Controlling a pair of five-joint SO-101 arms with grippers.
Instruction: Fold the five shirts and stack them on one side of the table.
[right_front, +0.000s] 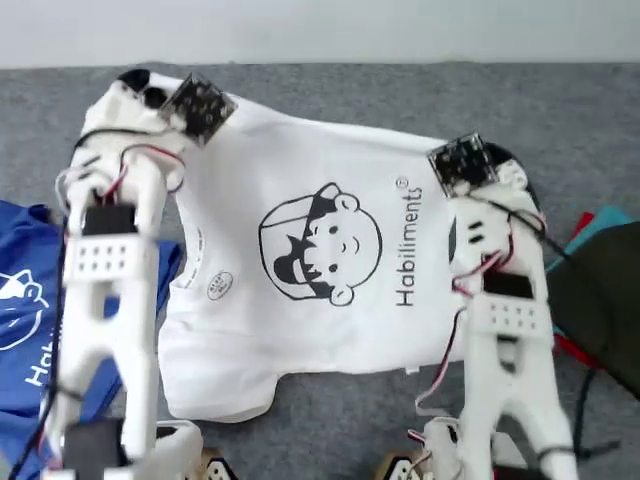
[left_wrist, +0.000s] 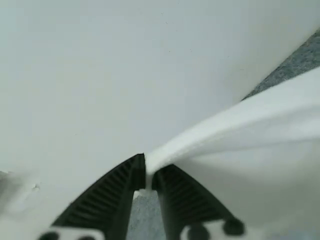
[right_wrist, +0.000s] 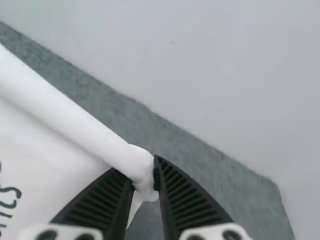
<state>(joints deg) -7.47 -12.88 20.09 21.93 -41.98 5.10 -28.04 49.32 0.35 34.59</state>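
A white shirt (right_front: 320, 250) with a black cartoon print is held up by its far corners over the grey table, between the two white arms. My left gripper (left_wrist: 146, 181) is shut on a fold of the white shirt (left_wrist: 225, 130) at the far left corner. My right gripper (right_wrist: 145, 187) is shut on the rolled white edge (right_wrist: 75, 125) at the far right corner. A blue shirt (right_front: 25, 320) with white print lies at the table's left edge, partly under the left arm. A dark shirt (right_front: 600, 300) lies at the right edge.
Grey felt table surface (right_front: 340, 420) shows in front of the white shirt and along the back (right_front: 400, 95). A pale wall (right_front: 320, 30) rises behind the table. Teal and red cloth (right_front: 590, 225) peeks out beside the dark shirt.
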